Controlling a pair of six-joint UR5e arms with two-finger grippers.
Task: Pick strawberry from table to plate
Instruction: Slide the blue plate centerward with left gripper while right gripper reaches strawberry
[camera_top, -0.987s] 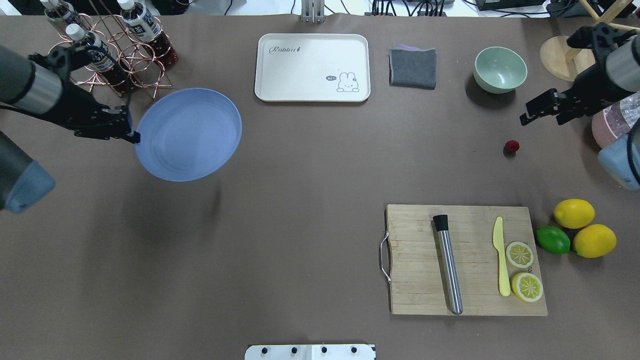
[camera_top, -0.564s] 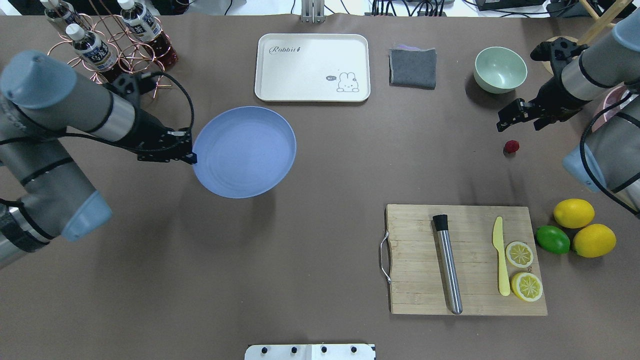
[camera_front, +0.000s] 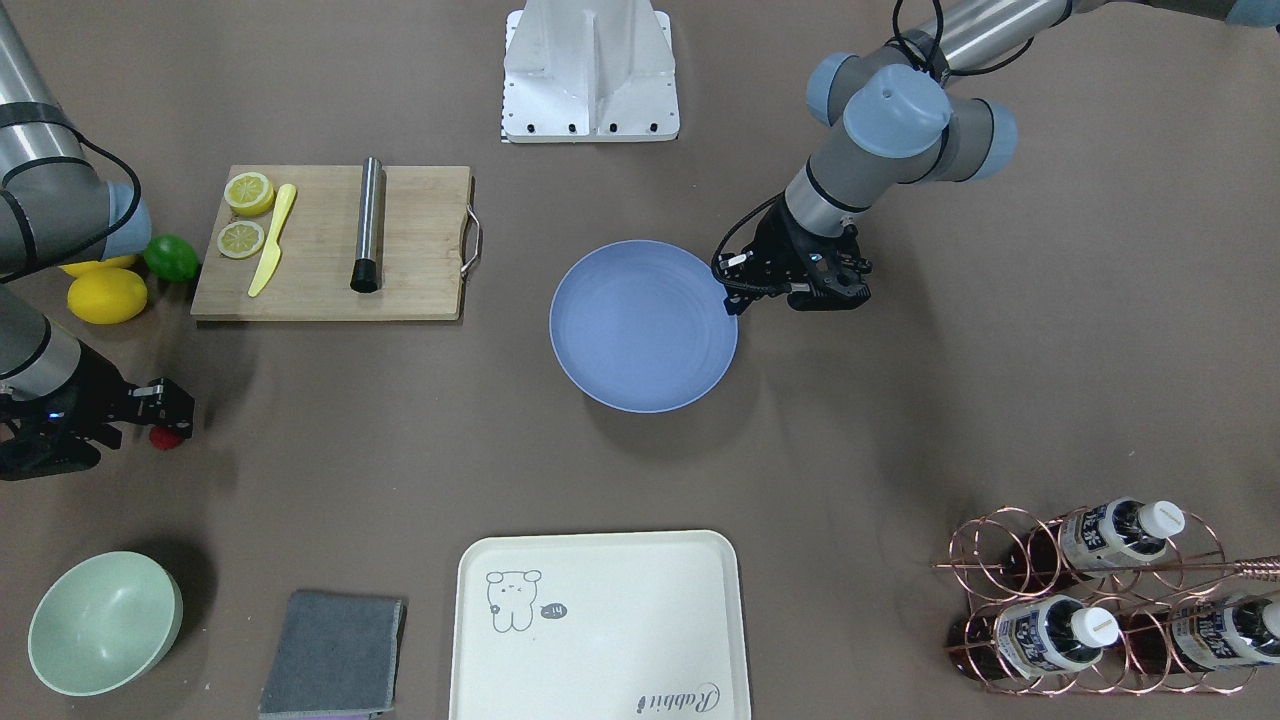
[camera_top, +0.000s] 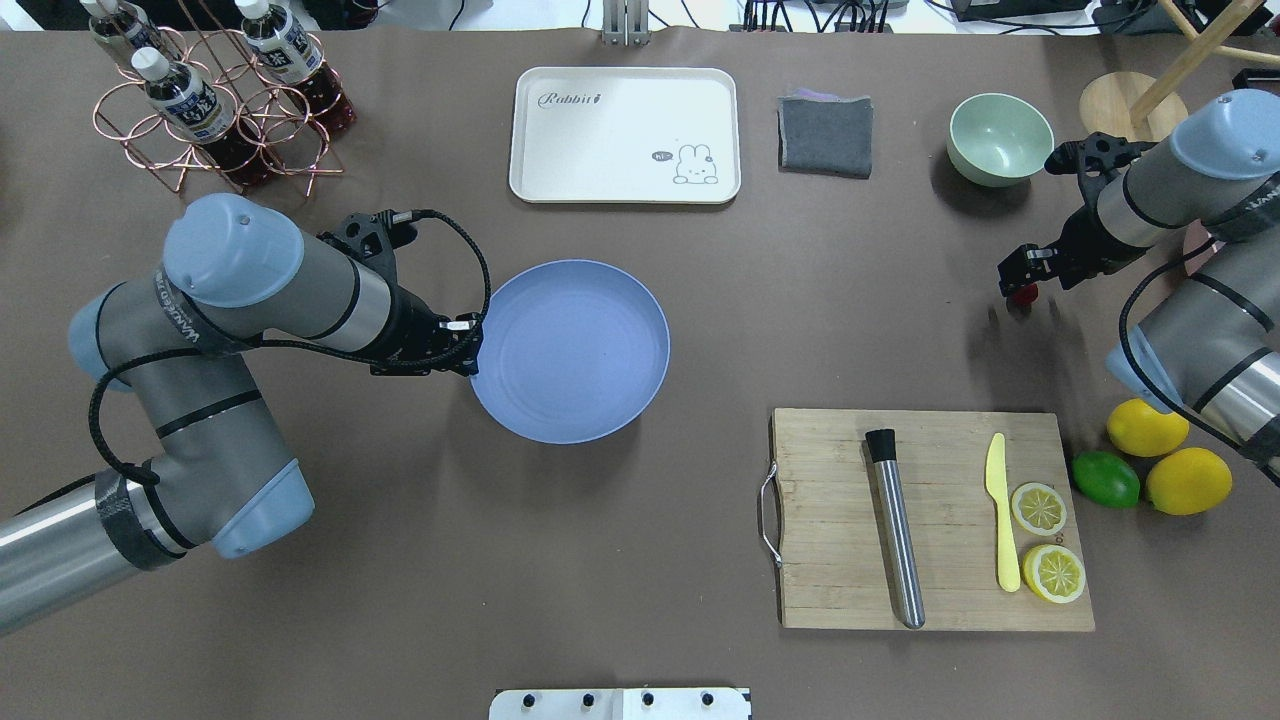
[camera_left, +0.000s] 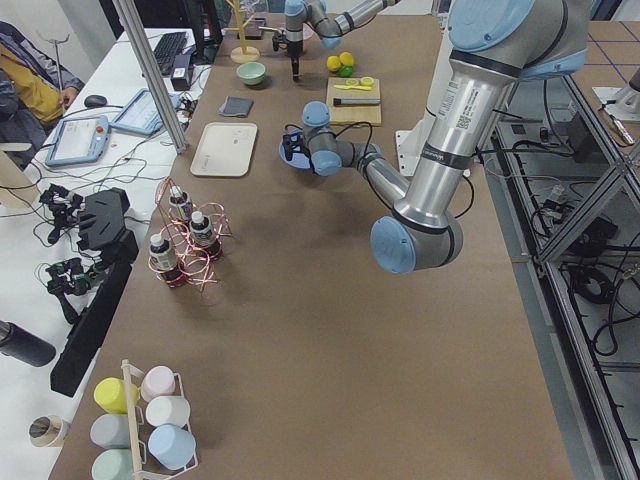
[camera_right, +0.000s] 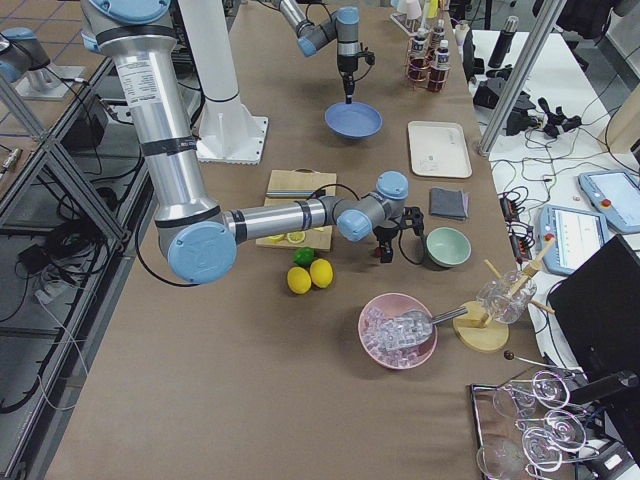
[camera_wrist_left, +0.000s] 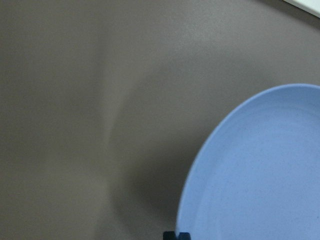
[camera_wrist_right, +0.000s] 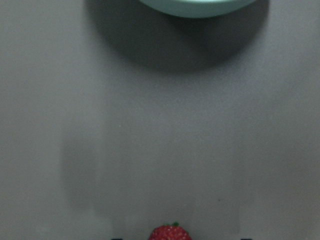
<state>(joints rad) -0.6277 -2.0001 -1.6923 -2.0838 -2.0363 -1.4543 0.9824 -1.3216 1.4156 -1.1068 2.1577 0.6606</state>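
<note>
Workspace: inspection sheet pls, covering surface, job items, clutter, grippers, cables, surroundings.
Surface: brown table, no spills seen.
Job's things: strawberry on table; blue plate empty.
Clutter: cutting board with muddler, knife, lemon halves; lemons, lime, green bowl, grey cloth, tray, bottle rack.
Grippers: left gripper pinches plate rim; right gripper open, straddling strawberry.
Cables: black cable loops off left wrist.
Surroundings: person at side desk.

- Left arm (camera_top: 260, 290) is folded at the elbow, its forearm angled across and down; the left gripper (camera_top: 468, 352) pinches the rim of the plate (camera_top: 590, 350).
- Right arm (camera_top: 1160, 200) is bent, wrist pointing down; the right gripper (camera_top: 1022, 280) sits low, jaws apart.
</note>
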